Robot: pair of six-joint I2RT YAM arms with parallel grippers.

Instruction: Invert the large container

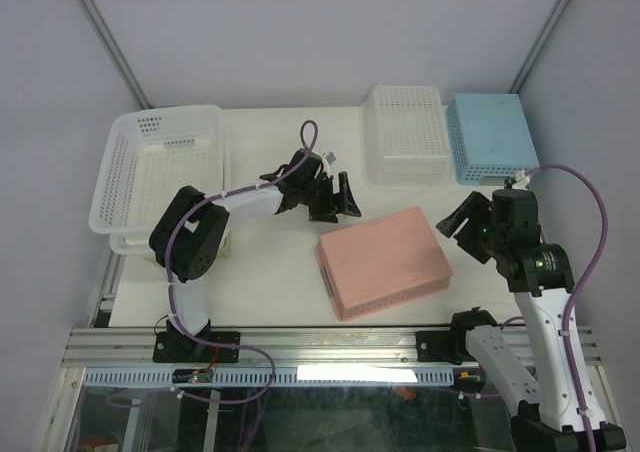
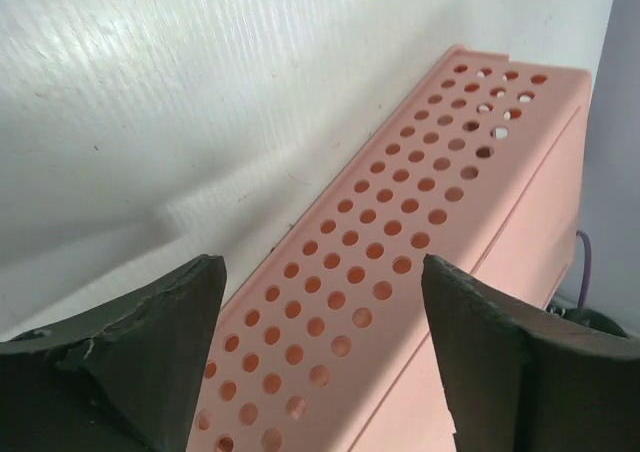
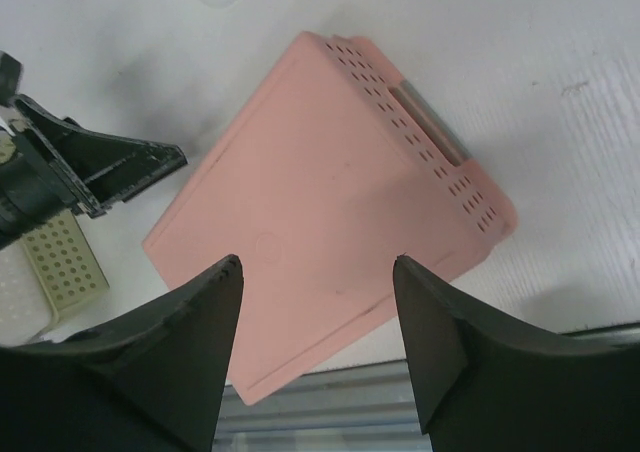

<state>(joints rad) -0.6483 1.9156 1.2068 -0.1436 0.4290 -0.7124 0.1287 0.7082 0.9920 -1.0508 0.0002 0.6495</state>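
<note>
A white perforated basket with a flared rim stands open side up at the table's left edge, away from both grippers. My left gripper hangs open just beyond the far left corner of the large pink container that lies base up in the middle. The left wrist view shows that gripper with its jaws wide apart above the pink perforated wall, not touching it. My right gripper is open beside the pink container's right end. Seen from its wrist, the right gripper holds nothing and hovers over the pink base.
A smaller white perforated basket and a blue basket lie base up at the back right. A pale yellow-green perforated piece sits by the left arm. The table's metal front rail runs just below the pink container.
</note>
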